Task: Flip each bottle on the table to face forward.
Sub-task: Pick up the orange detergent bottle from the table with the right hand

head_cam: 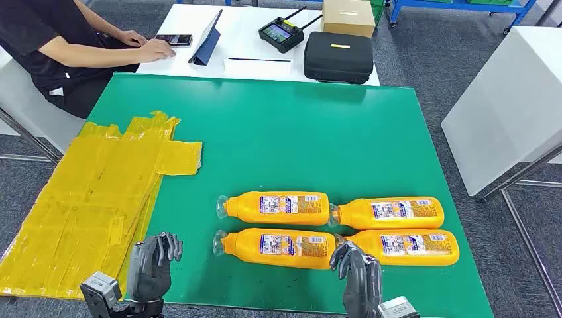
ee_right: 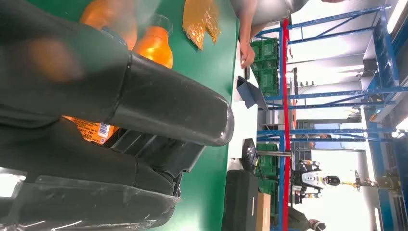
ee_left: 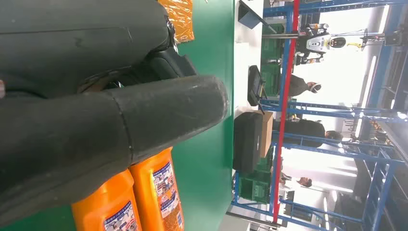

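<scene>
Four orange bottles (head_cam: 277, 207) lie in two rows beside the yellow sheet (head_cam: 93, 199). They look full and heavy, smooth and prone to roll, best gripped mid-body. Both the left hand (head_cam: 154, 265) and the right hand (head_cam: 358, 268) hold nothing, fingers loosely curled.

Four orange bottles (head_cam: 335, 227) are lying on the green table (head_cam: 298, 132), each showing a blue-and-white printed label (head_cam: 281, 204) whose wording is too small to be read; no other text is proving legible.
</scene>
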`<state>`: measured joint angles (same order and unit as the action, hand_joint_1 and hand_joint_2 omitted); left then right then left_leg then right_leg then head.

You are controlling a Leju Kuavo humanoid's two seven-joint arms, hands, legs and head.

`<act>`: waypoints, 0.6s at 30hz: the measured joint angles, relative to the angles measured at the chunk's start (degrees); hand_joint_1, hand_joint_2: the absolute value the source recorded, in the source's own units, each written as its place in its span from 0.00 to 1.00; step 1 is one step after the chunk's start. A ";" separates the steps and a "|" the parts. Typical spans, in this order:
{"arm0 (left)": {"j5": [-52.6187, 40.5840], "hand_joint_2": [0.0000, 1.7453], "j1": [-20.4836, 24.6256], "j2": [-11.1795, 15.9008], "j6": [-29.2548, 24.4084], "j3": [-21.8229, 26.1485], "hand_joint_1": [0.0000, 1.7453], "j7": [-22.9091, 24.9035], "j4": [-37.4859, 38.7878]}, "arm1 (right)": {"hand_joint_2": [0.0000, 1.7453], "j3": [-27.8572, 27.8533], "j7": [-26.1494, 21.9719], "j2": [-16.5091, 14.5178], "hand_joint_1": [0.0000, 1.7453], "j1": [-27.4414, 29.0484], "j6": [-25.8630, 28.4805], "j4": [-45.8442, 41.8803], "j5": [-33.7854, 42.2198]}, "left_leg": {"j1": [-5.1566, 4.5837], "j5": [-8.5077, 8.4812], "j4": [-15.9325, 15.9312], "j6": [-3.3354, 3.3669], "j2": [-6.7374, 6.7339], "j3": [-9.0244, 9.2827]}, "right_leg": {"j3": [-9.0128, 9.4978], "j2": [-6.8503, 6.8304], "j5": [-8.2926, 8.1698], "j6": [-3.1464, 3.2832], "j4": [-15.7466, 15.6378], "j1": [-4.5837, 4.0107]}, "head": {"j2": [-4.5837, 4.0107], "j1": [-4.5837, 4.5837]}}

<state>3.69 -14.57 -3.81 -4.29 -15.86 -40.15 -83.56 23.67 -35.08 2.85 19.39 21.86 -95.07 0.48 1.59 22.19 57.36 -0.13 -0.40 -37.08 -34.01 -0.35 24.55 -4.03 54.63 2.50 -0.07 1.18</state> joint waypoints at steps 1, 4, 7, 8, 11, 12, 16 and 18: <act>0.00 0.00 -0.02 -0.01 0.00 0.00 0.33 0.00 0.00 | 0.00 0.01 0.00 0.02 0.63 0.01 0.01 -0.03 0.00 | 0.00 0.00 0.00 0.00 0.00 0.00 | 0.04 0.00 0.00 0.00 0.00 0.00 | 0.00 0.00; -0.87 0.00 -0.04 -0.04 -0.28 -0.22 0.00 0.91 0.00 | 0.00 0.05 -0.12 0.11 0.00 0.15 0.98 -0.19 -0.19 | 0.00 -0.01 0.00 0.00 0.00 0.00 | 0.13 0.00 -0.01 0.00 0.00 0.00 | 0.00 0.01; -2.29 0.00 -0.10 0.03 -0.81 -1.55 0.00 4.83 -0.40 | 0.00 0.10 -0.20 0.20 0.00 0.60 3.64 -0.91 -0.48 | 0.00 0.00 0.00 0.00 0.00 0.00 | 0.13 0.00 0.01 0.01 0.00 0.00 | 0.00 -0.01; -2.57 0.00 -0.13 0.10 -1.15 -2.10 0.00 6.00 -0.72 | 0.00 0.15 -0.06 0.25 0.00 0.74 4.24 -1.21 -0.46 | 0.00 0.01 0.00 0.00 0.00 0.00 | 0.14 0.01 0.02 0.01 0.00 0.00 | 0.00 -0.01; -3.32 0.00 -0.23 0.51 -2.75 -3.58 0.00 7.51 -1.70 | 0.00 0.53 0.44 0.60 0.00 1.19 4.87 -1.85 -0.03 | 0.00 0.02 0.00 0.00 0.00 0.00 | 0.14 0.01 0.02 0.02 0.00 0.00 | 0.00 -0.01; -3.33 0.00 -0.30 0.69 -3.17 -3.97 0.00 7.66 -1.95 | 0.00 0.68 0.52 0.74 0.00 1.32 4.92 -1.95 0.24 | 0.00 0.02 0.00 0.00 0.00 0.01 | 0.13 0.01 0.03 0.02 0.00 0.00 | 0.00 -0.01; -3.00 0.00 -0.76 1.37 -4.85 -5.08 0.00 7.95 -2.77 | 0.50 1.30 2.44 1.29 0.00 1.53 6.69 -2.02 -1.21 | 0.00 0.02 0.00 0.00 0.00 0.02 | 0.12 0.01 0.03 0.03 0.00 0.00 | 0.00 0.01; -2.58 0.00 -1.21 1.64 -6.30 -5.44 0.00 8.33 -3.45 | 1.00 1.50 5.53 1.62 0.00 1.84 8.67 -2.33 -4.03 | 0.00 0.02 0.00 0.00 0.00 0.04 | 0.03 0.00 0.06 0.04 0.00 0.00 | 0.00 0.00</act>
<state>1.11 -15.77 -2.18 -10.60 -21.29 -31.82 -87.01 25.17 -29.55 4.48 21.23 30.52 -97.40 -3.55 1.59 22.21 57.36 -0.13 -0.40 -37.04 -33.98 -0.34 24.61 -3.99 54.63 2.49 -0.07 1.18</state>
